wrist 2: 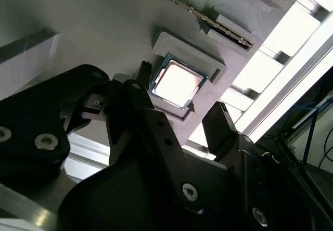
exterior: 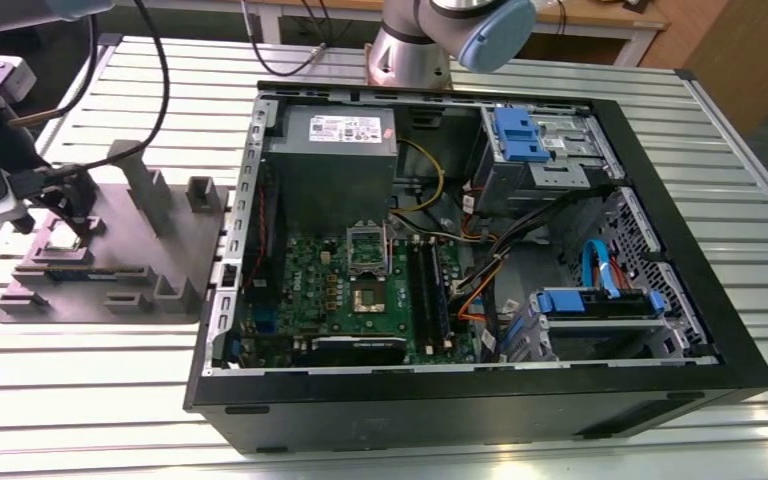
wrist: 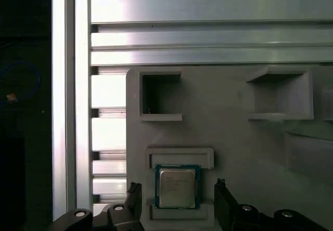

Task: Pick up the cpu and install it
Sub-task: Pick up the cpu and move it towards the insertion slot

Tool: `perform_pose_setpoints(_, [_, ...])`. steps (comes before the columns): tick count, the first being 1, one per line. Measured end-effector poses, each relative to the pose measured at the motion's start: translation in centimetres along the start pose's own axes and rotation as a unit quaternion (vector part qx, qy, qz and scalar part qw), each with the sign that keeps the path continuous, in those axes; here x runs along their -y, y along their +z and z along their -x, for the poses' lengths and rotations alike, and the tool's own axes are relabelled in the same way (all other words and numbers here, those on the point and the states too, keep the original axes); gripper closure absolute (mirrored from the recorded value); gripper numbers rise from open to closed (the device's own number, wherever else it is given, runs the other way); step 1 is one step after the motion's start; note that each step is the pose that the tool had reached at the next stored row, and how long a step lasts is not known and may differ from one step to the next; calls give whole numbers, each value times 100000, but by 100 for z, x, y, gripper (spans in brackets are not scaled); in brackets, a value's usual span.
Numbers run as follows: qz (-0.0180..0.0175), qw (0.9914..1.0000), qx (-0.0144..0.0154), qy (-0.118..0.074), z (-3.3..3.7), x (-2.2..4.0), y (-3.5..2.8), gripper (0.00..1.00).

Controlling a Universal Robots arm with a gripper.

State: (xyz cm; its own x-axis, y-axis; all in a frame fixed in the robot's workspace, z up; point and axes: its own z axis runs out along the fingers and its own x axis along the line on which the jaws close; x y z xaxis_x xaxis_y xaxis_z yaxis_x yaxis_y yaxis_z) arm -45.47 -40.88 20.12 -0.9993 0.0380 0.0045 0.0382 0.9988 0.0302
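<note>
**Cpu (wrist: 177, 187) between my spread fingers**

I see the gripper (wrist: 177, 188) released, its jaws wide apart. The cpu lies flat in its recess on the grey tray (wrist: 234, 148), one finger (wrist: 222, 202) on each side, neither touching it.

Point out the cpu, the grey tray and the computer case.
cpu (wrist: 177, 187), first wrist view, centre of metal top.
grey tray (wrist: 234, 137), first wrist view, bare flat surface.
computer case (exterior: 491, 405), exterior view, black wall.
</note>
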Motion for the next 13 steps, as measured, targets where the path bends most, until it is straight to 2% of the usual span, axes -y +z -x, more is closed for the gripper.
perform_pose_setpoints(3, [-6, 100000, 0, 231, 2, -3, 15, 34])
perform_pose_setpoints(13, [-14, 100000, 5, 238, 3, 0, 130, 34])
